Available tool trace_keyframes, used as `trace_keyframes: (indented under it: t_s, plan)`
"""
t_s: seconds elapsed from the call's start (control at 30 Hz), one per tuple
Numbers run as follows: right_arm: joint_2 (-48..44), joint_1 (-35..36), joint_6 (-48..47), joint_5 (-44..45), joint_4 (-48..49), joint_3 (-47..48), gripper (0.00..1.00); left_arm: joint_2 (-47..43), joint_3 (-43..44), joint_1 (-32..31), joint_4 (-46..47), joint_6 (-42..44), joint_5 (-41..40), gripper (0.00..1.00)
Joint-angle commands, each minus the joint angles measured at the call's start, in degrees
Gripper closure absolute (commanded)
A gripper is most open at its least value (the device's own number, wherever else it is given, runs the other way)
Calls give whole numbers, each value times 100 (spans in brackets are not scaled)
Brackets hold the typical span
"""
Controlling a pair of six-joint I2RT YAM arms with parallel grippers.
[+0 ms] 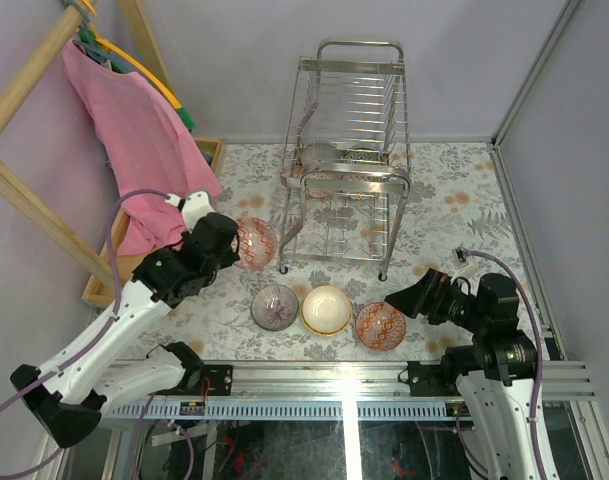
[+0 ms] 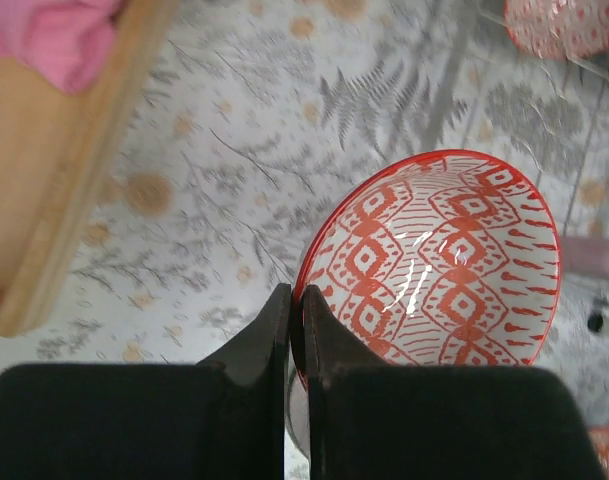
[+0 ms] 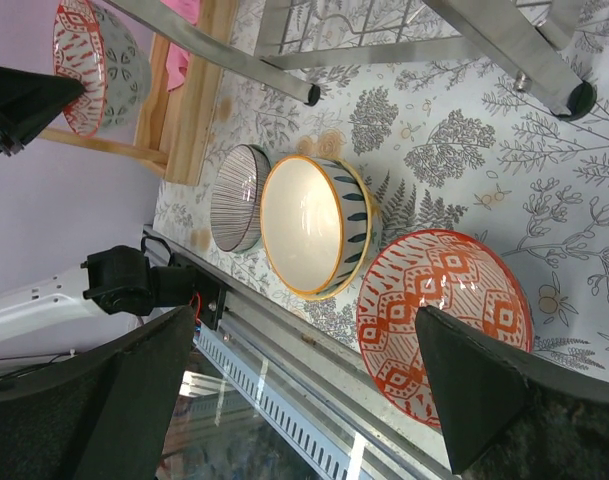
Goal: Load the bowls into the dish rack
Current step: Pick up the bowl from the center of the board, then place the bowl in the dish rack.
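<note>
Because the left gripper [image 1: 234, 243] pinches the red-and-white bowl [image 1: 256, 243] by one spot of its rim only, the risk in the overhead view is that the bowl swings or slips free as it is carried. The dish rack [image 1: 349, 150] stands just right of it at upper centre, and its near corner post and wires could knock the bowl if it goes in too low. Two bowls already sit in the rack's upper tier. A pink cloth [image 1: 124, 120] and a wooden tray [image 1: 212, 152] crowd the left edge. Along the lower centre lie a grey striped bowl [image 1: 275, 306], a cream bowl [image 1: 326, 309] and a red patterned bowl [image 1: 381, 325], with the right gripper [image 1: 404, 297] just beside the last.

Seen from the left wrist, the fingers [image 2: 274, 340] are pressed together on the bowl's near rim, lower centre. The hold looks thin, so a jolt could tip the bowl.

Seen from the right wrist, the fingers [image 3: 474, 380] stand spread wide and empty over the red patterned bowl at lower right. The cream bowl lies close beside it and could be nudged during a grasp. The rack's feet [image 3: 312, 97] sit along the top.
</note>
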Motion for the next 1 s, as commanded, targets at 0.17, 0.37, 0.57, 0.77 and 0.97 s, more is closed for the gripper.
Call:
trace_keyframes:
  t_s: [0.17, 0.37, 0.57, 0.77, 0.97]
  plan:
    - [-77, -12, 118, -138, -181, 371, 0, -165, -97, 946, 1704, 1554, -486, 100]
    - [42, -18, 46, -80, -287, 617, 0, 74, -530, 1329, 2917, 2213, -499, 100]
    - [334, -12, -95, 8, -577, 1207, 0, 402, -994, 1895, 4411, 2968, 49, 100]
    - [477, -10, -244, 62, -708, 1545, 0, 1120, -1165, 2264, 5700, 3395, 743, 100]
    - [506, 59, -213, 11, -682, 1548, 0, 1595, -1499, 2326, 7297, 4169, 1462, 100]
